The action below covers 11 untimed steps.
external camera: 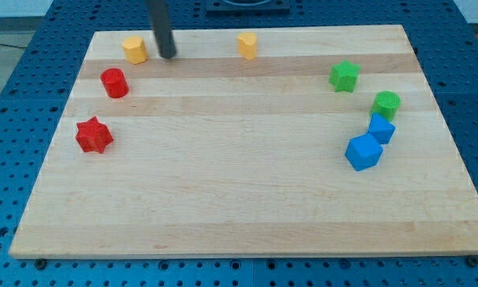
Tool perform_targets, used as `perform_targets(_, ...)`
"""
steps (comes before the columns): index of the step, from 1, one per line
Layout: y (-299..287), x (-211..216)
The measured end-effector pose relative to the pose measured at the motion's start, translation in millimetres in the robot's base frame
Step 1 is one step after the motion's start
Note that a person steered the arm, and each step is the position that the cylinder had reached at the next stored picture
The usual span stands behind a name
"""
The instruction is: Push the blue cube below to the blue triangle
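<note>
A blue cube [363,151] sits near the board's right edge. A smaller blue block [382,128], whose shape I cannot make out well, touches it just above and to the right. My tip [168,56] is near the view's top left, far from both blue blocks. It stands just right of a yellow block [134,49] and is apart from it.
A green cylinder [386,104] sits just above the smaller blue block, and a green star [344,76] is up and left of it. A second yellow block [248,45] is at top centre. A red cylinder [114,83] and a red star [93,135] are at the left.
</note>
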<state>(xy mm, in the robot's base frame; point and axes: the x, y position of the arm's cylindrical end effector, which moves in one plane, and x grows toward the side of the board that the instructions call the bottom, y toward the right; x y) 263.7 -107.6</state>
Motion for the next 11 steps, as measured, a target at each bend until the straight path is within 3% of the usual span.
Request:
perform_targets(2, 181, 120)
perform_targets(3, 262, 146)
perform_targets(4, 271, 161)
perform_targets(5, 274, 207)
perform_targets(7, 273, 257)
perform_targets(9, 265, 255)
perform_targets(11, 275, 228)
